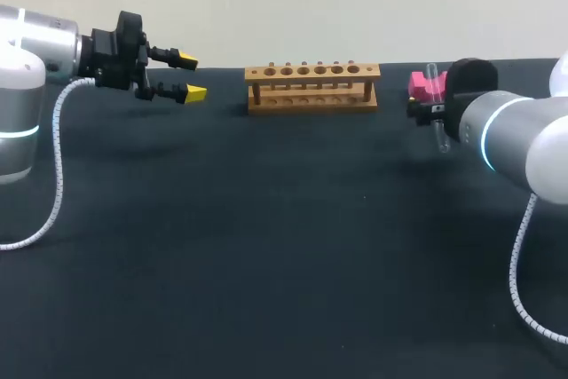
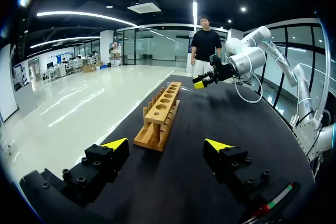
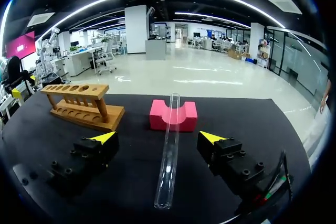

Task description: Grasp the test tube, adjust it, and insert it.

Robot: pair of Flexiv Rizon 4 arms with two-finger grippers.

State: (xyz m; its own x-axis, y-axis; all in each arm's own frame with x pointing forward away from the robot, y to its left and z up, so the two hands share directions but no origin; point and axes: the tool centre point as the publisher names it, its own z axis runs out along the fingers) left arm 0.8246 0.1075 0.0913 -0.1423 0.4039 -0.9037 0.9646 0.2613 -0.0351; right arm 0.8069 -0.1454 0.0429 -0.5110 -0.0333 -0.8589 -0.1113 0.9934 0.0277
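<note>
Test tube, end in groove of pink block, between my right gripper's released fingers; left gripper spread; right fingertips hidden overhead.

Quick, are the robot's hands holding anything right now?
Left gripper: open, holding nothing.
Right gripper: open. The test tube lies in the gap, but the gripper is not touching it.
</note>
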